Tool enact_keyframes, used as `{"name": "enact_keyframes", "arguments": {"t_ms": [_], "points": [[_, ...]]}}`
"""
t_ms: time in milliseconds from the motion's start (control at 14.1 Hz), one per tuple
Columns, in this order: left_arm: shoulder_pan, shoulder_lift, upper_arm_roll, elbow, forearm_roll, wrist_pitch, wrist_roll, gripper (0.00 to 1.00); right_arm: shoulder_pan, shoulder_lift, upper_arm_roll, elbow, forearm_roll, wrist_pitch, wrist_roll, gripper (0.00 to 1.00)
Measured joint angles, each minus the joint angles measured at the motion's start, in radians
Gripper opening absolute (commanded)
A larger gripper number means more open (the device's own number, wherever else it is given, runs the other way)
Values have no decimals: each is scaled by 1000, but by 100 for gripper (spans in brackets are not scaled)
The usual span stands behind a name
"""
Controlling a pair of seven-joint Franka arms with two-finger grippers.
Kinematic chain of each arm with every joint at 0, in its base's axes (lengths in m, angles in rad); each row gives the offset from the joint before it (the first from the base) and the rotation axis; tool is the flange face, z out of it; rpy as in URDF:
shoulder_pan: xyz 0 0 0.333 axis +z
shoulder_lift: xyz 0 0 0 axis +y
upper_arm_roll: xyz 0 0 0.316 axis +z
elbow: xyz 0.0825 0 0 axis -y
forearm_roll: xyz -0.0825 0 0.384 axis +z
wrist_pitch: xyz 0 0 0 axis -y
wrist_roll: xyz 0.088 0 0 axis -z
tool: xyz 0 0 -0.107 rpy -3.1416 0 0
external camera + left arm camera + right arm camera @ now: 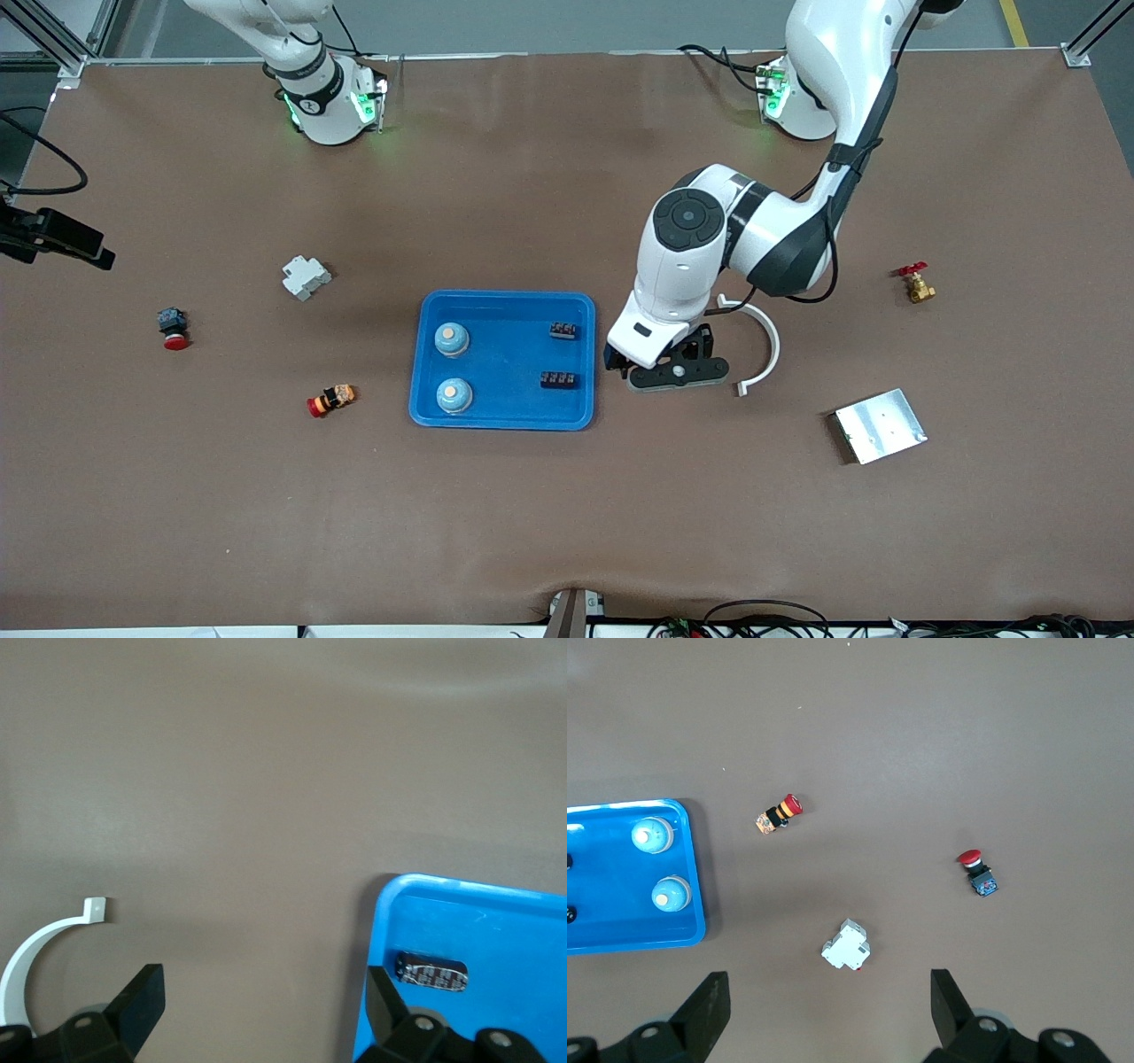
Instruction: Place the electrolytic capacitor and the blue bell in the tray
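The blue tray lies mid-table. In it stand two blue bells and lie two dark electrolytic capacitors. My left gripper hangs well above bare table just beside the tray's rim, on the side toward the left arm's end. It is open and empty, with one capacitor close by. My right gripper is at the left edge of the front view. It hangs open and empty high over the table, with the tray and both bells below.
A white curved clip lies beside the left gripper. A silver plate and a brass valve sit toward the left arm's end. A white breaker, a red-and-orange button and a red-capped switch lie toward the right arm's end.
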Motion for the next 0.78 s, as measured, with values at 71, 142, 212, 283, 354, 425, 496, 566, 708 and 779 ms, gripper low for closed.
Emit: {"name": "enact_keyframes", "arguments": {"t_ms": [71, 142, 212, 283, 354, 425, 496, 566, 708, 779], "points": [[13, 0, 1, 0, 0, -2, 11, 100, 0, 0, 0, 0, 0, 0, 0, 100], [31, 0, 2, -1, 0, -3, 43, 100, 0, 0, 0, 0, 0, 0, 0, 100], [54, 0, 2, -1, 0, -4, 82, 100, 0, 0, 0, 0, 0, 0, 0, 100], [80, 0, 2, -1, 0, -7, 122, 100, 1, 0, 0, 0, 0, 0, 0, 100], [112, -2, 2, -1, 0, -17, 167, 100, 1, 0, 0, 0, 0, 0, 0, 100], [148, -5, 2, -1, -1, -31, 217, 100, 1, 0, 0, 0, 0, 0, 0, 100], [185, -10, 2, 0, -6, -40, 267, 100, 1, 0, 0, 0, 0, 0, 0, 100], [216, -17, 1, -1, -9, -47, 305, 100, 1, 0, 0, 0, 0, 0, 0, 100], [271, -37, 1, 0, -10, -68, 373, 100, 1, 0, 0, 1, 0, 0, 0, 100], [293, -50, 0, 0, -12, -86, 407, 100, 1, 0, 0, 1, 1, 0, 0, 100]]}}
